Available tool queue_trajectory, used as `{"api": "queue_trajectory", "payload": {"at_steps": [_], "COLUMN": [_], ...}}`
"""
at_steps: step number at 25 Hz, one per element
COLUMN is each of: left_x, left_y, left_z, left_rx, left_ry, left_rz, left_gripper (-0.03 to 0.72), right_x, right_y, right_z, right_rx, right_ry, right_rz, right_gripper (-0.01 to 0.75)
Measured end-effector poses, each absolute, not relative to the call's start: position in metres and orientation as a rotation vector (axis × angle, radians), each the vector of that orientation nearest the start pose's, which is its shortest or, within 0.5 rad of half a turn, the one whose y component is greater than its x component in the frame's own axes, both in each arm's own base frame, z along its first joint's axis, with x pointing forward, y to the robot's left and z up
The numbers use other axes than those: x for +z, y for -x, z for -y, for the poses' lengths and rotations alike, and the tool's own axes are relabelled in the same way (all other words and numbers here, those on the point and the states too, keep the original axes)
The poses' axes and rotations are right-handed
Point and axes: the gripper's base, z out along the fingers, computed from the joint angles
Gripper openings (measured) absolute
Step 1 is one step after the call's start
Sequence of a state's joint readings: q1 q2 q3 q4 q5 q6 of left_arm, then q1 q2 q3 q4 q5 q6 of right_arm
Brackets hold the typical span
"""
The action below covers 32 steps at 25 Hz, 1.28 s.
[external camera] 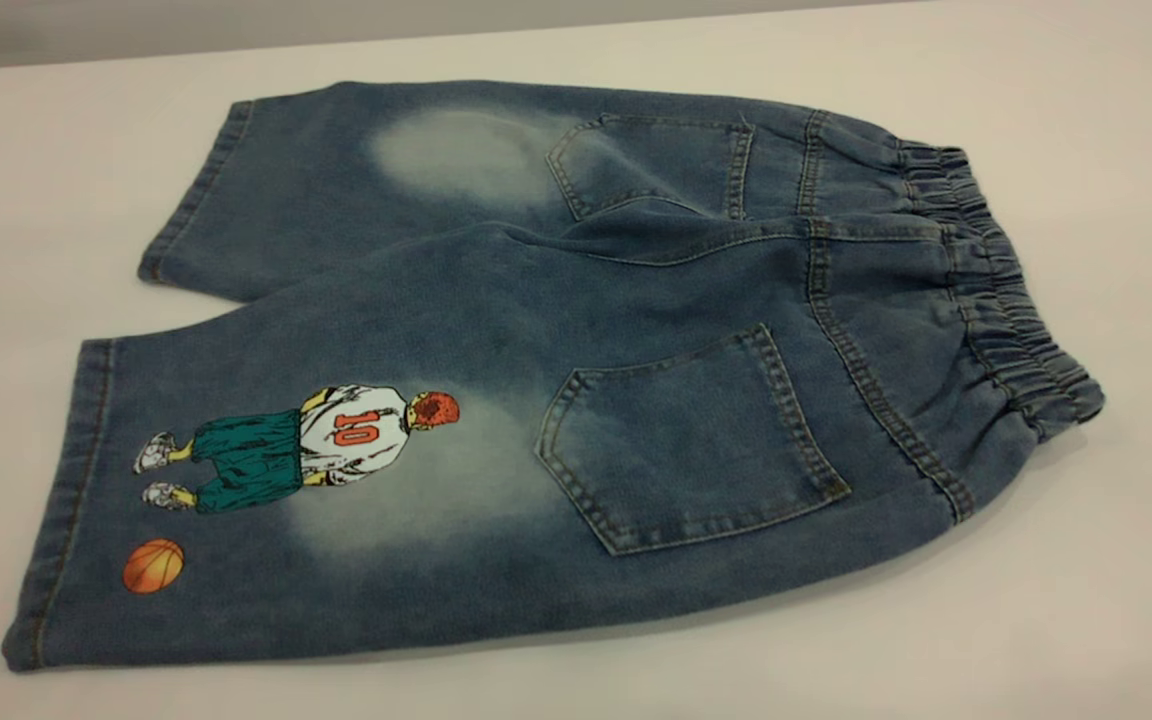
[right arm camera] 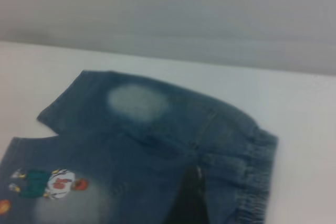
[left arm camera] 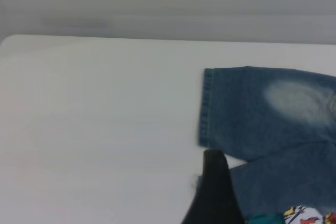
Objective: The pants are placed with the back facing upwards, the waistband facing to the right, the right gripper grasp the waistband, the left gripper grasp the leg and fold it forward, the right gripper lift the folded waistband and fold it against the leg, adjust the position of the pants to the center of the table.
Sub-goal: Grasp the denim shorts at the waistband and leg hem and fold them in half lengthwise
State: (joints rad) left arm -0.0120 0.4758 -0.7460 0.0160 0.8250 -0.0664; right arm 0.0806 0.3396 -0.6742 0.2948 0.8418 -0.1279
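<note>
pale worktop is being covered by flat, unfolded pants; jaws' state cannot be told; waistband and leg are awaiting grasping.

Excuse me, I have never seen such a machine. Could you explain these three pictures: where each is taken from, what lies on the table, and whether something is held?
It is a robot with two arms. The large picture comes from a camera outside the rig. It shows denim pants lying flat on a white table, waistband to the right, printed leg nearest, and no arm. The other two come from cameras on the wrists. A dark part of the left gripper shows by the leg hems, and of the right gripper over the pants near the waistband. Nothing looks lifted, but a grip cannot be judged.
</note>
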Motion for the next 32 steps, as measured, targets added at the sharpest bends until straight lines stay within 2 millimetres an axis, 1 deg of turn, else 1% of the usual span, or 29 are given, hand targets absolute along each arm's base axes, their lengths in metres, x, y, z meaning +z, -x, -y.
{"api": "queue_trajectory", "payload": {"at_steps": [3, 6, 9, 12, 16, 19, 21, 23, 26, 28, 32], "left_x": [0.365, 0.366, 0.354, 0.342, 0.324, 0.313, 0.307, 0.301, 0.297, 0.297, 0.297], "left_y": [-0.105, -0.138, -0.171, -0.198, -0.229, -0.246, -0.254, -0.26, -0.264, -0.264, -0.264], "left_z": [0.004, 0.007, 0.009, 0.011, 0.012, 0.011, 0.011, 0.011, 0.01, 0.01, 0.01], "left_rx": [-0.09, -0.145, -0.197, -0.209, -0.221, -0.21, -0.203, -0.196, -0.19, -0.179, -0.175], "left_ry": [0.067, 0.088, 0.123, 0.124, 0.135, 0.131, 0.128, 0.129, 0.125, 0.111, 0.105], "left_rz": [-2.059, -2.078, -2.119, -2.134, -2.148, -2.145, -2.151, -2.159, -2.17, -2.162, -2.161], "left_gripper": [0.504, 0.504, 0.504, 0.504, 0.504, 0.504, 0.504, 0.504, 0.504, 0.504, 0.504], "right_x": [0.348, 0.346, 0.341, 0.331, 0.313, 0.297, 0.288, 0.283, 0.276, 0.271, 0.251], "right_y": [-0.072, -0.1, -0.125, -0.15, -0.175, -0.195, -0.205, -0.216, -0.232, -0.243, -0.262], "right_z": [-0.028, -0.031, -0.034, -0.038, -0.045, -0.051, -0.054, -0.059, -0.064, -0.063, -0.048], "right_rx": [0.363, 0.413, 0.44, 0.471, 0.536, 0.594, 0.637, 0.683, 0.765, 0.804, 0.856], "right_ry": [0.123, 0.085, 0.062, 0.044, 0.051, 0.07, 0.083, 0.1, 0.124, 0.109, 0.028], "right_rz": [-2.009, -2.039, -2.061, -2.108, -2.193, -2.256, -2.278, -2.279, -2.292, -2.299, -2.352], "right_gripper": [0.587, 0.587, 0.587, 0.587, 0.587, 0.587, 0.587, 0.587, 0.587, 0.587, 0.587]}}
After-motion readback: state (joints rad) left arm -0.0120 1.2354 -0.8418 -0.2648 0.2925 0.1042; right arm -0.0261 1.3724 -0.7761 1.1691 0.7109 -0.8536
